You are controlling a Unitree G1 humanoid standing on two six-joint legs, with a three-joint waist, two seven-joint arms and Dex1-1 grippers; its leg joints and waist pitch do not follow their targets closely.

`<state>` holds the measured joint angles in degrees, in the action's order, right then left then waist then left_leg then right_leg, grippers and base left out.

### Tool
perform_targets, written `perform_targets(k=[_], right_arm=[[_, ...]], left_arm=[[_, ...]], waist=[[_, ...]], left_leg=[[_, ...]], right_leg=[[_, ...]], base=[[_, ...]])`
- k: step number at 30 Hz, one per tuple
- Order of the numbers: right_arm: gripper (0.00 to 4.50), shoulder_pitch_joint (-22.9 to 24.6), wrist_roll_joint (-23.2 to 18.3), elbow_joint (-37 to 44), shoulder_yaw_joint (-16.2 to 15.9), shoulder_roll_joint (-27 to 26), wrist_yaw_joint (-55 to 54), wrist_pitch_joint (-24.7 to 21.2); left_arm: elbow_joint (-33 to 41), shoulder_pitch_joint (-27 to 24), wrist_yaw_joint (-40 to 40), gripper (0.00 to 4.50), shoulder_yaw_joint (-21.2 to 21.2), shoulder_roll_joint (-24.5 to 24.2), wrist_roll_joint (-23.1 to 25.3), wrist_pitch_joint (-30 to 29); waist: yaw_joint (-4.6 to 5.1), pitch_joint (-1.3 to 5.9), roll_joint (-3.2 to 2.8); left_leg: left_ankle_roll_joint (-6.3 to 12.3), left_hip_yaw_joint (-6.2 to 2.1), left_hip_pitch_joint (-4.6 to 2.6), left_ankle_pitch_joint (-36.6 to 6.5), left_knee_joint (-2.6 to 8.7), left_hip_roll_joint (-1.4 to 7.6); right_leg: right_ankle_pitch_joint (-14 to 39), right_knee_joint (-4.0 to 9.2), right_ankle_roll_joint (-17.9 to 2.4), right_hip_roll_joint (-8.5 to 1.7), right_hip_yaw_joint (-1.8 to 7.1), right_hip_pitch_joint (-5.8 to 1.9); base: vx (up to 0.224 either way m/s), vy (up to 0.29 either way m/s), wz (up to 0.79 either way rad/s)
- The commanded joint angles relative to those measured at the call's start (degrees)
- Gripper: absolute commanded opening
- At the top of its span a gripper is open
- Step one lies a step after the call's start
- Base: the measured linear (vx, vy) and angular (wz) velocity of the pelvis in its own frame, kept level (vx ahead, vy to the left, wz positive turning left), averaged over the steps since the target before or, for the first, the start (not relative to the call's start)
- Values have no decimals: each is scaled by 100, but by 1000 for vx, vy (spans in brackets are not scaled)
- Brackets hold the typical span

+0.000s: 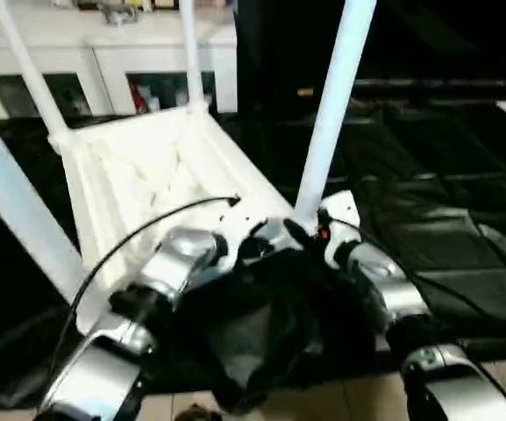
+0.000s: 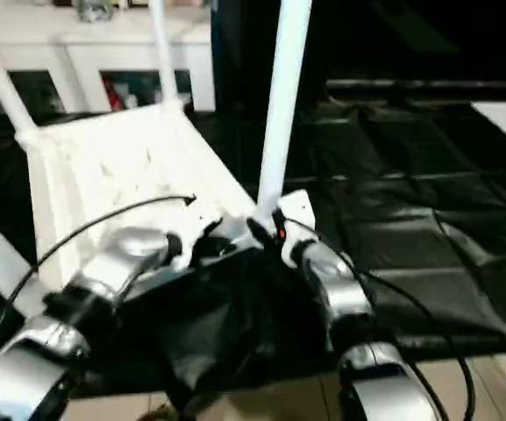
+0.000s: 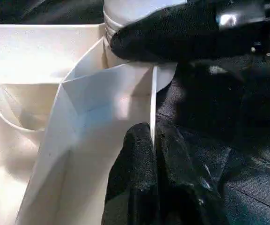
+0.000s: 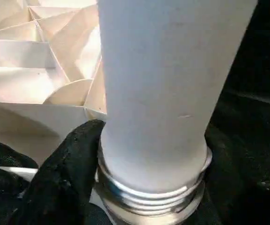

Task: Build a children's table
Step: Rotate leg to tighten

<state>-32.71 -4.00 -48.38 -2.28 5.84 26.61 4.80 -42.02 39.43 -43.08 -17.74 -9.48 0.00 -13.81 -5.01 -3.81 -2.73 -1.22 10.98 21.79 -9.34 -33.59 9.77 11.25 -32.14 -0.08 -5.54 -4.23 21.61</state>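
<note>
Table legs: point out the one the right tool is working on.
The near-right leg, standing up from the upturned table's near corner. The right tool grips its threaded base; the other three legs stand untouched at the remaining corners.

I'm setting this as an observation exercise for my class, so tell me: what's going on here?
A humanoid robot is assembling a white children's table that lies upside down on a black mat, legs pointing up. Its left gripper is shut on the thin rim of the tabletop at the near corner. The right gripper has its fingers around the base of the near leg, where the screw thread still shows. A white cabinet stands behind.
</note>
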Motion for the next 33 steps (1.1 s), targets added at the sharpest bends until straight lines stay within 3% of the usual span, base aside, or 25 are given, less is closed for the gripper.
perform_targets(k=[1, 3, 5, 8, 9, 10, 11, 12, 13, 14, 15, 16, 17, 18, 19, 20, 21, 22, 24, 25, 27, 28, 29, 33], right_arm=[[355, 18, 0, 144, -414, -380, 618, 232], [368, 41, -49, 219, -433, -228, 950, 238], [368, 91, -107, 341, -495, 66, 1558, 264], [368, 132, -136, 442, -558, 339, 2071, 334], [368, 132, -206, 516, -552, 534, 2442, 341], [368, 128, -267, 567, -540, 661, 2690, 339], [368, 127, -299, 593, -534, 726, 2817, 340], [368, 125, -312, 602, -533, 752, 2869, 323], [368, 119, -347, 653, -537, 878, 3146, 257], [368, 115, -353, 675, -534, 933, 3302, 225], [368, 112, -364, 699, -542, 1011, 3485, 162], [368, 110, -369, 712, -547, 1056, 3591, 125], [368, 98, -359, 694, -551, 1109, 3676, 132], [368, 91, -356, 683, -551, 1128, 3702, 138], [368, 76, -351, 656, -548, 1165, 3750, 163], [368, 76, -351, 656, -548, 1165, 3750, 163], [368, 61, -371, 646, -540, 1194, 3813, 162], [368, 60, -383, 644, -547, 1204, 3865, 155], [368, 60, -391, 643, -552, 1209, 3901, 150], [368, 63, -380, 632, -564, 1214, 3926, 164], [368, 63, -355, 608, -589, 1217, 3949, 199], [368, 59, -339, 597, -602, 1217, 3976, 210], [368, 57, -337, 594, -606, 1216, 3996, 211], [342, 30, -437, 601, -547, 1168, 4077, 163]], left_arm=[[-11, 187, 90, 0, 18, 242, -25, 317], [34, 131, -126, 0, -3, 160, -41, 406], [151, 27, -467, 0, -41, 2, -71, 495], [250, -55, -812, 0, -56, -143, -118, 577], [317, -115, -1162, 0, -88, -288, -171, 664], [402, -173, -1446, 0, -119, -397, -228, 693], [452, -204, -1597, 0, -135, -453, -261, 697], [475, -217, -1651, 0, -145, -483, -267, 693], [587, -277, -1968, 0, -210, -644, -282, 700], [633, -304, -2139, 0, -236, -723, -278, 722], [689, -332, -2335, 0, -271, -836, -273, 744], [719, -347, -2450, 0, -290, -902, -269, 758], [742, -353, -2548, 0, -290, -970, -273, 754], [747, -351, -2581, 0, -290, -998, -271, 758], [752, -342, -2649, 0, -283, -1056, -266, 768], [752, -342, -2649, 0, -283, -1056, -266, 768], [753, -332, -2737, 0, -267, -1104, -246, 779], [740, -322, -2763, 0, -250, -1117, -235, 791], [731, -316, -2776, 0, -240, -1124, -229, 798], [737, -314, -2786, 0, -235, -1133, -220, 805], [736, -310, -2796, 0, -228, -1135, -216, 807], [741, -305, -2820, 0, -225, -1141, -215, 808], [745, -304, -2831, 0, -225, -1145, -217, 808], [744, -298, -2868, 0, -223, -1155, -223, 808]], waist=[[78, 303, 22], [86, 278, 35], [80, 268, 15], [52, 265, 52], [54, 254, 67], [71, 221, 53], [71, 211, -25], [50, 203, -99], [-272, 199, -210], [-415, 302, 22], [-277, 397, 381], [-409, 378, 475], [-603, 392, 319], [-636, 396, 244], [-627, 494, 147], [-545, 517, 128], [-537, 542, 133], [-536, 548, 137], [-506, 500, 123], [-480, 479, 112], [-445, 467, 97], [-434, 461, 38], [-404, 450, 65], [-394, 464, 64]], left_leg=[[-479, -307, -378, -4115, 558, 321], [-448, -298, -364, -4189, 579, 319], [-436, -284, -363, -4389, 603, 349], [-450, -258, -365, -4361, 618, 354], [-400, -244, -416, -4170, 528, 318], [-340, -245, -442, -4115, 474, 316], [-349, -275, -281, -4285, 634, 409], [-433, -258, -106, -4618, 878, 515], [-790, -38, 502, -5581, 1459, 601], [-541, 291, 76, -4645, 1319, 452], [-529, 161, -362, -3687, 820, 342], [-24, -99, -399, -1438, -226, 189], [307, -299, 111, 15, 10, 203], [311, -275, 146, 287, 139, 249], [382, -202, -84, 249, 187, 346], [452, -163, 6, -7, 141, 336], [472, -170, 76, 29, 127, 312], [550, -154, 97, -12, 105, 290], [504, -148, 96, -545, 139, 299], [400, -159, 86, -838, 185, 323], [254, -177, 67, -1071, 246, 358], [162, -188, 50, -1198, 282, 376], [90, -185, 43, -1344, 311, 384], [56, -171, 30, -1336, 333, 394]], right_leg=[[3222, 535, -463, -373, 20, 3], [3321, 560, -393, -352, -36, 5], [3413, 563, -269, -368, -150, -39], [3543, 564, -265, -412, -145, -41], [3810, 672, -204, -463, -211, -10], [4011, 772, -79, -481, -362, -25], [3843, 582, 18, -411, -419, -216], [3389, 268, -94, -312, -421, -384], [1551, -942, -445, 4, -336, -717], [1645, -893, -444, 89, 47, -356], [2901, -401, -316, -239, 271, -79], [4758, 533, -434, -987, 596, 179], [3378, 249, -635, -900, 603, -311], [2575, 139, -757, -708, 443, -295], [793, -116, -1072, -334, 305, -49], [-292, -257, -1438, -236, 282, -71], [-697, -313, -1515, -224, 274, -129], [-1096, -323, -1573, -200, 248, -112], [-604, -236, -1575, -238, 234, -106], [-81, -183, -1527, -261, 230, -116], [460, -130, -1429, -278, 229, -126], [652, -109, -1404, -279, 227, -112], [745, -83, -1391, -277, 238, -112], [660, -65, -1420, -296, 244, -117]], base=[[0, 0, 0], [0, 0, 0], [0, 0, 0], [0, 0, 0], [0, 0, 0], [0, 0, 0], [0, 0, 0], [-79, -26, -7], [-79, -26, -7], [-52, -95, 16], [94, -170, 20], [94, -170, 20], [148, -134, -6], [103, -69, 3], [103, -69, 3], [0, 0, 0], [0, 0, 0], [0, 0, 0], [0, 0, 0], [0, 0, 0], [0, 0, 0], [0, 0, 0], [0, 0, 0], [0, 0, 0]])
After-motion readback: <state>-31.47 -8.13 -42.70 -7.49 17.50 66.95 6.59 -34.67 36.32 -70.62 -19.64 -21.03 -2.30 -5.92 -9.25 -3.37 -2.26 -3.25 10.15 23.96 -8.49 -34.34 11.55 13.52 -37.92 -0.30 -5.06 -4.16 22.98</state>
